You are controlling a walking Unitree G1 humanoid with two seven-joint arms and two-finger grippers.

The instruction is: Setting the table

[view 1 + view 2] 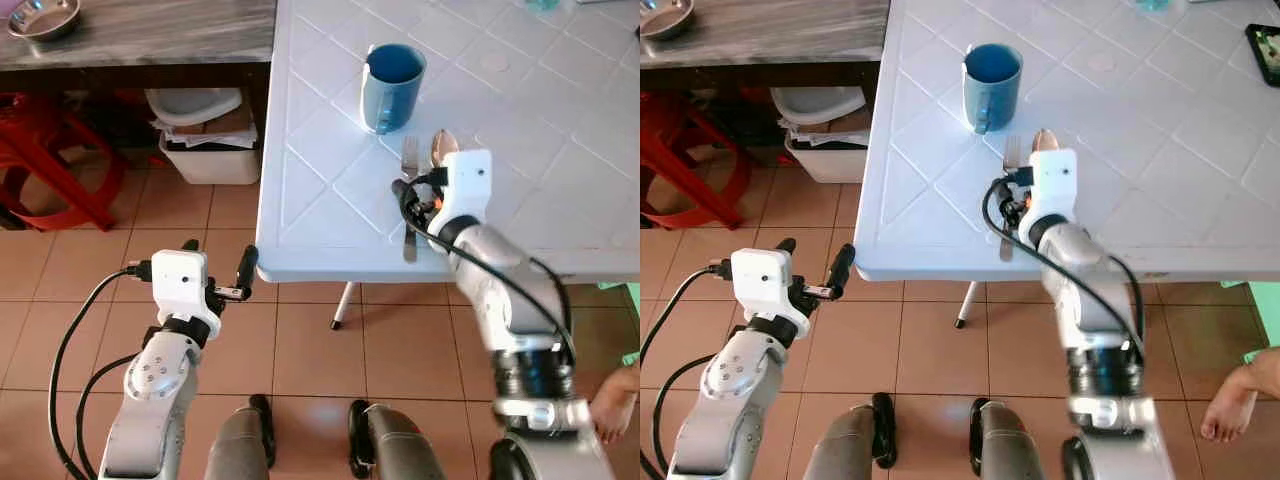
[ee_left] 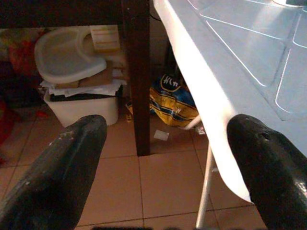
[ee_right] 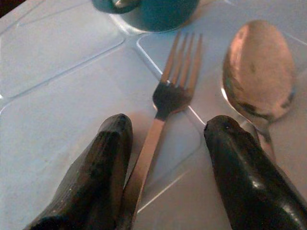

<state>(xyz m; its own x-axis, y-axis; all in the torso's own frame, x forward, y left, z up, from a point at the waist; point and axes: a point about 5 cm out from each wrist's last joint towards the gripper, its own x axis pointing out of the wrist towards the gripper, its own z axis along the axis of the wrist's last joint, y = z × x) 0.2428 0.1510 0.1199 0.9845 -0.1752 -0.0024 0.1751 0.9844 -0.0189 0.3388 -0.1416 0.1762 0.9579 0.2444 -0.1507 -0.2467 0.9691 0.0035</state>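
Note:
A blue mug (image 1: 392,85) stands on the white plastic table (image 1: 320,200), near its front left corner. Just in front of the mug lie a metal fork (image 3: 165,96) and a metal spoon (image 3: 259,67), side by side. My right gripper (image 3: 170,125) is open and low over the table. Its two black fingers (image 3: 103,163) straddle the fork's handle, and the spoon's bowl lies beside the other finger. My left gripper (image 1: 218,255) is open and holds nothing. It hovers over the tiled floor, just left of the table's corner (image 2: 230,158).
A dark wooden table with a metal bowl (image 1: 42,17) stands at the back left. Under it are a red stool (image 1: 40,150) and a white lidded bin (image 1: 205,140). A yellow-blue bag (image 2: 172,100) lies under the white table. A person's foot (image 1: 615,400) is at right. A black phone (image 1: 1265,50) lies far right.

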